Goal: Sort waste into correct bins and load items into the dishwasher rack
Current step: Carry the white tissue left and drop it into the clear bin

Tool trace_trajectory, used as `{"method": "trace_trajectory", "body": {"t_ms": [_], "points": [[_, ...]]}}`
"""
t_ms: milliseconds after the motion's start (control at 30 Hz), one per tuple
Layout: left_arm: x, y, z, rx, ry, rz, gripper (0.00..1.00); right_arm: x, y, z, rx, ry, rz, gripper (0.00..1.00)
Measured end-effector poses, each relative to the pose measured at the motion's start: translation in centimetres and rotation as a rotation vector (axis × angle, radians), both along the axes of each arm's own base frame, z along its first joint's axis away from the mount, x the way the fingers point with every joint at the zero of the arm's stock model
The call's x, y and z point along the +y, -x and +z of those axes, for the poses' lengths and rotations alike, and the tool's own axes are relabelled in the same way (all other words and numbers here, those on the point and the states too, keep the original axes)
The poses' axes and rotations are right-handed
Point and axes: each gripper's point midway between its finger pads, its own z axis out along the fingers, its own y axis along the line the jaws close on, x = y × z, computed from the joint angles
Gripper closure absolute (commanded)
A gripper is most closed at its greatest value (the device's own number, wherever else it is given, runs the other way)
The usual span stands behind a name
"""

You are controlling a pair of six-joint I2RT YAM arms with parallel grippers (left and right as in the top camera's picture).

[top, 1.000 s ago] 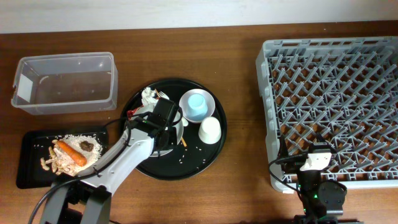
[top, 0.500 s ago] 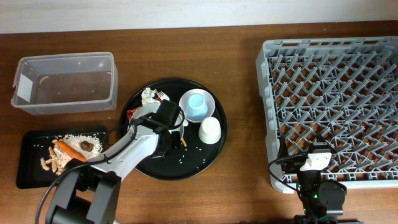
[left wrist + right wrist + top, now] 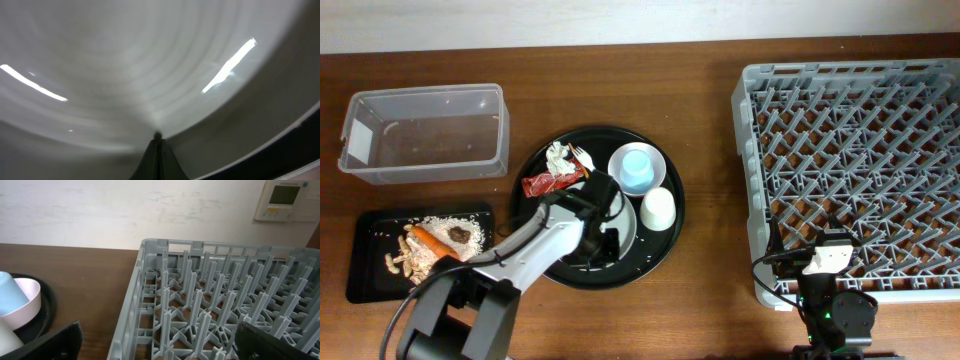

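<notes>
The left pincer (image 3: 157, 141) was closed tight, its tips together and pressed against the pale grey plate (image 3: 125, 65), which lay on the round black tray (image 3: 620, 272) near the middle of the worktop (image 3: 710, 60). Whether the tips had any of the plate's rim between them could not be told. If they had none, a lift would likely come up empty. The tips might also scrape across the smooth face and shove the plate into the white cup (image 3: 658, 208) just beside it, which could tip or roll. A thin pinch on the rim looked just as risky: the plate could swing down and slip out on the way to the dishwasher rack (image 3: 860, 170), well apart on the right. The arm also hung near the small white bowl (image 3: 660, 160) holding the light blue cup (image 3: 636, 170), so a wide swing could knock them. The red wrapper (image 3: 552, 184) and crumpled tissue (image 3: 560, 154) lay on the round tray, not yet binned. The right pincer (image 3: 159, 330) stood wide, holding nothing, by the rack's corner.
</notes>
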Motion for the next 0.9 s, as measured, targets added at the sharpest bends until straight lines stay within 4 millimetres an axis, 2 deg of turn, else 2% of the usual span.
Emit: {"method": "trace_trajectory", "body": {"t_ms": [167, 300, 333, 400, 433, 500, 567, 633, 833, 900], "points": [[-1.7, 1.1, 0.2, 0.011, 0.029, -0.053, 1.00, 0.0, 0.0, 0.0, 0.000, 0.000, 0.000, 0.01], [-2.1, 0.5, 2.4, -0.057, 0.074, -0.052, 0.98, 0.0, 0.0, 0.0, 0.000, 0.000, 0.000, 0.01], [-2.0, 0.1, 3.5, -0.090, 0.092, -0.044, 0.94, 0.0, 0.0, 0.0, 0.000, 0.000, 0.000, 0.01], [-1.5, -0.8, 5.3, -0.154, 0.115, -0.018, 0.76, 0.0, 0.0, 0.0, 0.000, 0.000, 0.000, 0.01], [-1.0, -1.4, 6.3, -0.190, 0.121, 0.004, 0.66, 0.0, 0.0, 0.0, 0.000, 0.000, 0.000, 0.01], [0.0, -2.6, 8.0, -0.263, 0.122, 0.032, 0.38, 0.0, 0.0, 0.0, 0.000, 0.000, 0.000, 0.01], [1.5, -4.4, 10.2, -0.358, 0.109, 0.092, 0.34, 0.0, 0.0, 0.0, 0.000, 0.000, 0.000, 0.01], [3.0, -5.9, 12.0, -0.433, 0.092, 0.137, 0.23, 0.0, 0.0, 0.0, 0.000, 0.000, 0.000, 0.01], [5.6, -9.8, 17.0, -0.549, 0.064, 0.153, 0.21, 0.0, 0.0, 0.0, 0.000, 0.000, 0.000, 0.01], [5.9, -11.4, 18.5, -0.557, 0.050, 0.126, 0.16, 0.0, 0.0, 0.0, 0.000, 0.000, 0.000, 0.02]]}}
